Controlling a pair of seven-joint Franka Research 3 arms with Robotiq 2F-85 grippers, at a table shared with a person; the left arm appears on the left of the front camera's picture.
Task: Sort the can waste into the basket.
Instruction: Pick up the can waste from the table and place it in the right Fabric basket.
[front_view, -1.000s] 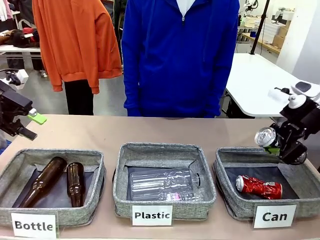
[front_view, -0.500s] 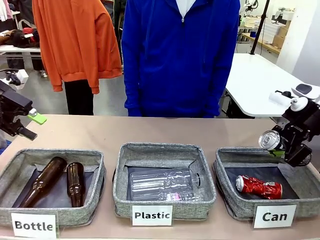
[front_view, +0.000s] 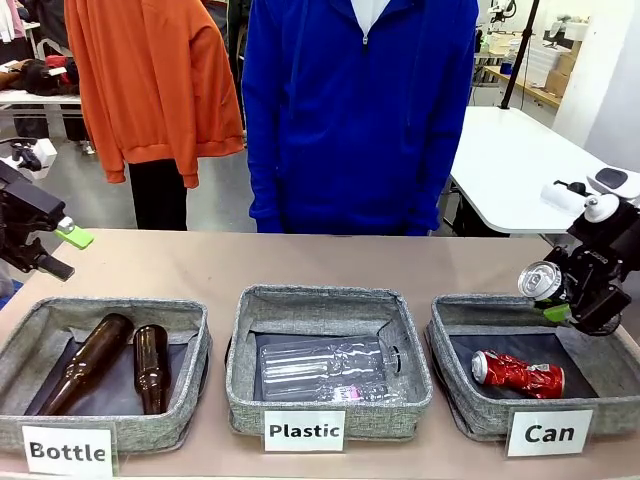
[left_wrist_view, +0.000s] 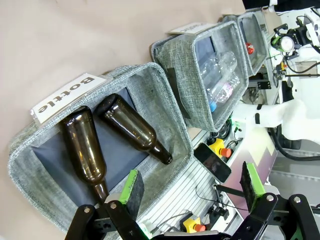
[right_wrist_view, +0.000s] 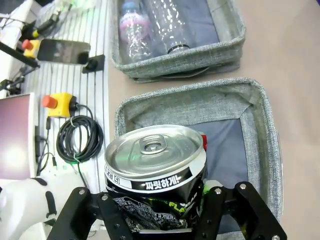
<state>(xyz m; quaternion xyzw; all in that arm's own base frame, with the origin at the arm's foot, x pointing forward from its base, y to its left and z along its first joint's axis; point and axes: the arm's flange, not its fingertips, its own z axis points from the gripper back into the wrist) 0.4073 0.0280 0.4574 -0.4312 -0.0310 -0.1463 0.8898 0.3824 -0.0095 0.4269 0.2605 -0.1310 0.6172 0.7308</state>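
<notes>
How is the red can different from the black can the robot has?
The red can is red with white marks; the black can is dark with a silver top. The red can lies on its side inside the "Can" basket; the black can sits between the right gripper's fingers above that basket. Both are crushed metal drink cans.

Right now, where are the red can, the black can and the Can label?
Red can (front_view: 518, 373), front view, its crumpled side.
Black can (right_wrist_view: 155, 150), right wrist view, its silver top.
Can label (front_view: 548, 433), front view, the word.
</notes>
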